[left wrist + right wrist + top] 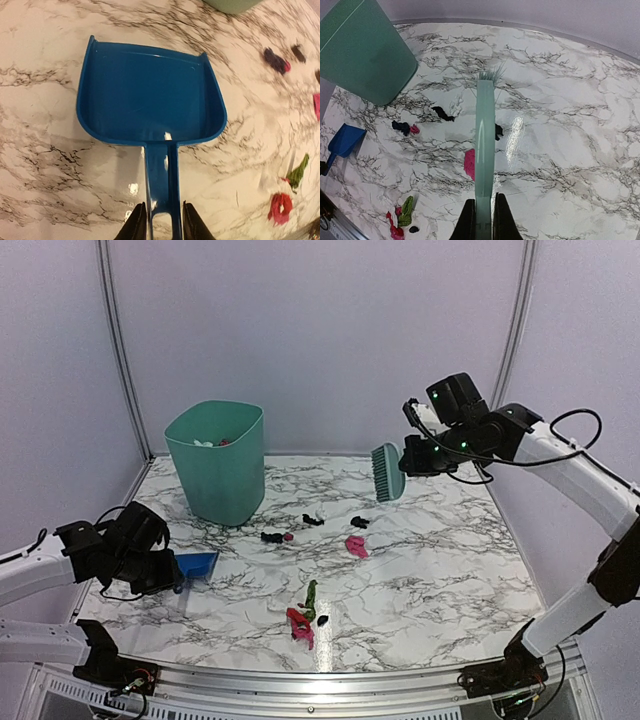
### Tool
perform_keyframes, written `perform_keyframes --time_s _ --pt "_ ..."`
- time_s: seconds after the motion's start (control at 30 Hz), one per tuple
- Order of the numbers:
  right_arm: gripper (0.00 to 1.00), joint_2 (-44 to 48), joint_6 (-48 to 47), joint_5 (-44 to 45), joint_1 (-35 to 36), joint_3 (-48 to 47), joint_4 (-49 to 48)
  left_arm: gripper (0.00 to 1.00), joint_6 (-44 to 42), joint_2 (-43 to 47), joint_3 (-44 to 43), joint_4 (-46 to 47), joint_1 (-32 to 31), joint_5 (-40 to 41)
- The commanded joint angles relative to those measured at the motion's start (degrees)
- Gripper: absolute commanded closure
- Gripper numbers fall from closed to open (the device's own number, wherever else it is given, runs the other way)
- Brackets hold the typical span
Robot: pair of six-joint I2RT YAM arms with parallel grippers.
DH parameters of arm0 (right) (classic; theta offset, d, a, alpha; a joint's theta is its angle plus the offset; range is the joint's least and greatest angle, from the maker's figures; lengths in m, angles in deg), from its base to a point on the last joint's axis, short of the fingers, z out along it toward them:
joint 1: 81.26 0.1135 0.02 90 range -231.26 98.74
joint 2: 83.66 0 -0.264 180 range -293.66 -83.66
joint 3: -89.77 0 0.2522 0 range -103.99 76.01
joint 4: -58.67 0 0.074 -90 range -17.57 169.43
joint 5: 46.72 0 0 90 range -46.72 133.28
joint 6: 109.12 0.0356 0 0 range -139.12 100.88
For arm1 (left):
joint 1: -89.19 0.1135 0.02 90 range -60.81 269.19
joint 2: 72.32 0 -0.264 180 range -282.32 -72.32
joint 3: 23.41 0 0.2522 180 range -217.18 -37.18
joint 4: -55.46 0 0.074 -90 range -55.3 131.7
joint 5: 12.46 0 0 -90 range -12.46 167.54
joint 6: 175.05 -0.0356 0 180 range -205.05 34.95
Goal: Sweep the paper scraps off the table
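Several paper scraps lie on the marble table (pixel 440 570): a pink one (pixel 356 546), black ones (pixel 271 537) (pixel 312 520) (pixel 359 522), and a green (pixel 311 593) and red (pixel 299 624) cluster near the front. In the right wrist view the pink scrap (pixel 469 163) sits just left of the brush. My left gripper (pixel 165 575) (pixel 162 222) is part open around the handle of the blue dustpan (pixel 196 565) (pixel 150 95), which rests at the table's left. My right gripper (pixel 415 455) (pixel 483 220) is shut on the mint-green hand brush (pixel 388 472) (pixel 484 145), held in the air above the scraps.
A teal waste bin (pixel 217 460) (pixel 362 50) stands at the back left, with some bits inside. A metal rail (pixel 320 680) edges the table's front. White walls close the back and sides.
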Motion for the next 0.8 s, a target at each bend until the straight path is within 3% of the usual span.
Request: perform_keyframes --time_s 0.0,0.17,0.33,0.63,0.77 --pt "1.0 -2.2 -6.1 5.1 -0.4 -4.8 1.3 0.73 -10.1 0.9 -6.0 -6.4 -3.5 -5.1" --pt "1.0 -4.9 -8.6 6.9 -0.4 -7.3 4.0 0.73 -15.5 1.1 -10.5 -9.9 -3.7 -6.7" --pt "1.0 -5.2 -8.1 5.7 -0.4 -5.2 2.9 0.7 -14.8 1.1 -7.4 -10.8 -3.7 -8.1" --pt "1.0 -5.3 -0.6 2.1 -0.4 -0.5 0.4 0.26 0.8 7.9 0.5 -8.1 -7.9 6.9" --pt "1.0 -5.7 1.0 0.8 -0.4 0.8 -0.5 0.23 4.9 6.8 1.9 -5.5 -11.9 10.9"
